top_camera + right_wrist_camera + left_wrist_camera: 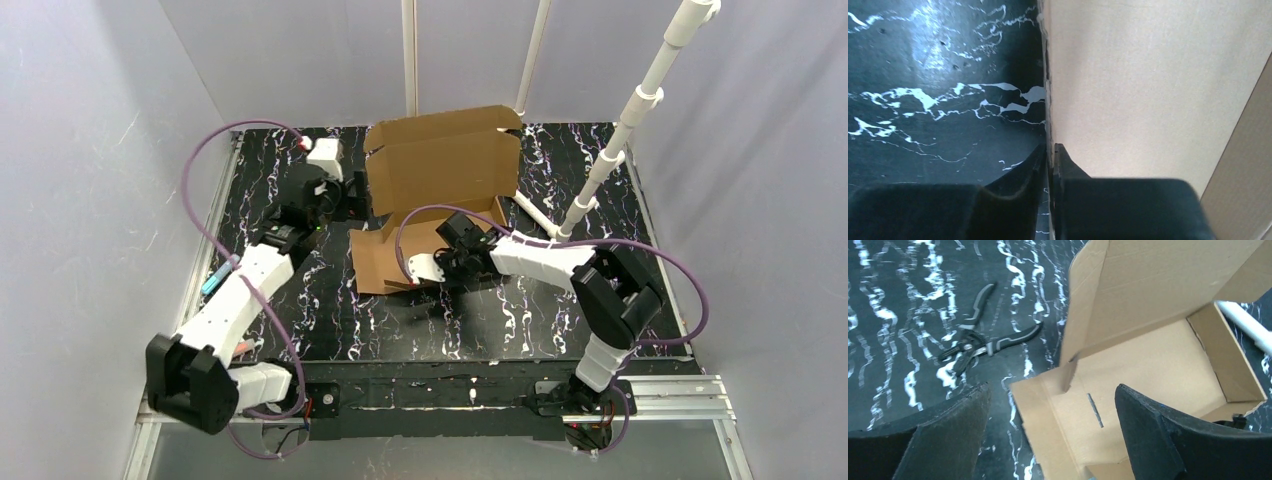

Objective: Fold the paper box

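**Paper box half up, right hand pinching a panel, left hand spread wide**

I have the paper box (445,165) sitting toward the far middle of the black marbled tabletop (500,320). Its big back panel (450,175) stands upright, and a flat flap (375,262) lies on the tabletop on the box's left side.

My left hand (1052,392) hovers at the left side of the box, beside its far-left corner. It is wide open, with both fingers (948,435) spread far apart and nothing between them. Through that gap I look into the box's floor (1148,370). One side wall (1228,360) stands up at the far end, and the tall panel rises above.

My right hand (1050,150) is at the near side of the box, low and to the right of the flat flap. Its fingers (1018,175) are drawn almost together on the thin edge of a cardboard panel (1148,90). I read that as a pinch on the box itself. That panel fills the right of the wrist view, with tabletop on its left.

A pair of pliers (983,342) with black and grey handles lies on the tabletop, just left of the box and apart from it. A white pipe stand (630,120) rises to the right of the box, its foot near the box's right end.
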Available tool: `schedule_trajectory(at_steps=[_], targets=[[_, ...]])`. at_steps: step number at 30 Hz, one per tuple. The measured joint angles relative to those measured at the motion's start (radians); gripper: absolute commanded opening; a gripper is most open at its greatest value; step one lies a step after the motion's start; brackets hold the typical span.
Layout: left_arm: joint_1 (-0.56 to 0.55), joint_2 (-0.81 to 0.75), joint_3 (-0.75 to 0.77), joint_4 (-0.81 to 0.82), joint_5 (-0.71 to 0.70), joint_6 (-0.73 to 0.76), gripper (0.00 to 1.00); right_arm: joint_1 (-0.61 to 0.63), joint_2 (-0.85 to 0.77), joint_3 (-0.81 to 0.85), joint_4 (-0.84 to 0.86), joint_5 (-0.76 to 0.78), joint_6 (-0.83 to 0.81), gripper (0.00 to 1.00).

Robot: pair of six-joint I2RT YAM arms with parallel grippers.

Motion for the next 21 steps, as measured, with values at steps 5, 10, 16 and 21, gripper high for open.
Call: schedule_trajectory(at_steps=[5, 10, 16, 21], targets=[[0.095, -0.191, 0.002, -0.176, 0.033, -0.048, 0.98, -0.023, 0.032, 0.012, -0.026, -0.006, 0.033, 0.60], [0.143, -0.411, -0.130, -0.357, 0.109, -0.135, 0.98, -0.048, 0.025, 0.024, -0.092, -0.063, 0.050, 0.89], [0.179, -0.462, -0.240, -0.522, 0.128, -0.193, 0.94, -0.082, -0.093, 0.023, -0.153, -0.146, 0.047, 0.94], [0.193, -0.410, -0.277, -0.468, 0.244, -0.314, 0.56, -0.114, -0.172, -0.016, -0.124, -0.229, 0.053, 0.88]])
